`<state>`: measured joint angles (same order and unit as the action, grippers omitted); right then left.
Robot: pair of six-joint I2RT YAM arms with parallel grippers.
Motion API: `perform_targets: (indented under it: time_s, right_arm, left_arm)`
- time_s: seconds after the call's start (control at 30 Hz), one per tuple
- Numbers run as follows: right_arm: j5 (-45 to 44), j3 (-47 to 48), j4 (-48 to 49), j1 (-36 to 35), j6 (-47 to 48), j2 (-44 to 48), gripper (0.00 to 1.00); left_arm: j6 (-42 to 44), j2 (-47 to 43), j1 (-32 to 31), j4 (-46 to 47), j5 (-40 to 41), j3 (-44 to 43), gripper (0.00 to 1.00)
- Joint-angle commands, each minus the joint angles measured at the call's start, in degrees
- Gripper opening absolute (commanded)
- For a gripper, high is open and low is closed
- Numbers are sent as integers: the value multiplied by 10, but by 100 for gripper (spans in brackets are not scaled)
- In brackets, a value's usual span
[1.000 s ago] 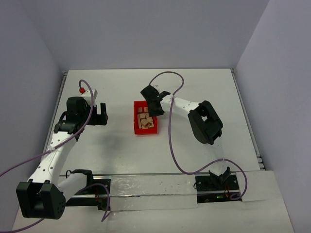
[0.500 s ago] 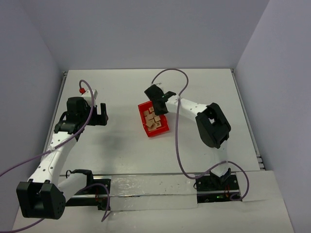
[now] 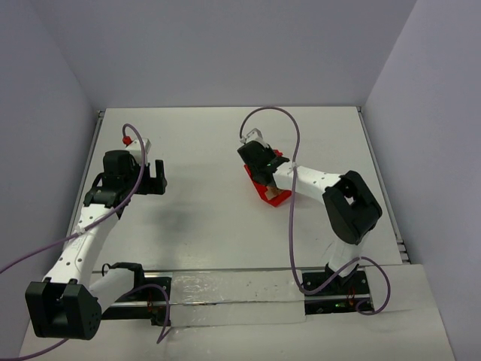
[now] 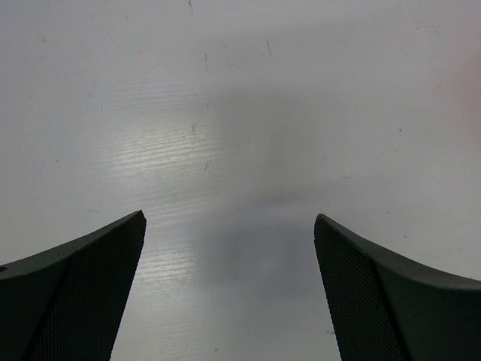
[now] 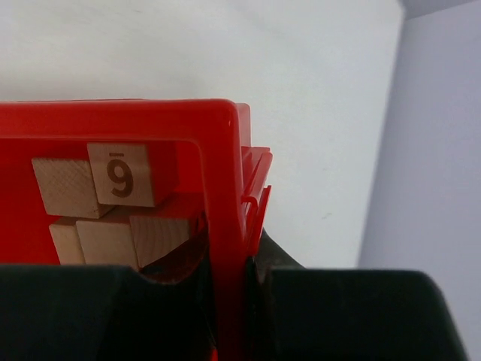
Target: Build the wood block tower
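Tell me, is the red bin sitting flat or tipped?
Tipped. The right pincer clamps the red bin by its wall; from above it shows slanted and narrow, wood blocks piled inside.

1 red bin (image 3: 274, 197), right of centre
wood blocks (image 5: 66, 186) in the bin: at least 4 show in right wrist view, 1 stamped 9, full count unclear
2 arms (image 3: 81, 226), one left, one right
2 purple cables (image 3: 290, 226)
1 table (image 3: 195, 135)

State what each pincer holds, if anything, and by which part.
Right pincer grips the red bin by its wall, wood blocks inside. Left pincer holds nothing.
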<state>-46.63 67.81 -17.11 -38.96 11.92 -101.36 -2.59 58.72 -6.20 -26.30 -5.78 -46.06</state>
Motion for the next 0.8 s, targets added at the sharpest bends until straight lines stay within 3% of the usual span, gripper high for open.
perform_targets:
  time_s: [0.0, 0.07, 0.23, 0.3, 0.43, 0.5, 0.6, 0.77]
  right_arm:
    - [-121, -21, 148, 3, 121, 36, 0]
    - [-136, -31, 170, 3, 144, 33, 0]
    - [-188, -85, 369, -8, 287, 19, 0]
    - [-205, -126, 540, -16, 409, 9, 0]
    - [-216, -171, 785, -38, 587, -41, 0]
    - [-208, -186, 984, -55, 729, -80, 0]
    - [-178, -196, 1150, -73, 854, -156, 0]
    - [-155, -197, 1183, -107, 880, -195, 0]
  left_arm:
    - [0, -18, 4, 22, 4, -2, 99]
    - [0, -20, 4, 22, 4, -1, 99]
    - [0, -25, 4, 22, 2, -1, 99]
    - [0, -26, 4, 24, 3, 0, 99]
    - [0, -26, 5, 26, 2, -1, 99]
    - [-1, -26, 5, 27, 4, 0, 99]
    - [0, -28, 5, 26, 3, 0, 99]
    - [0, -32, 6, 25, 5, 0, 99]
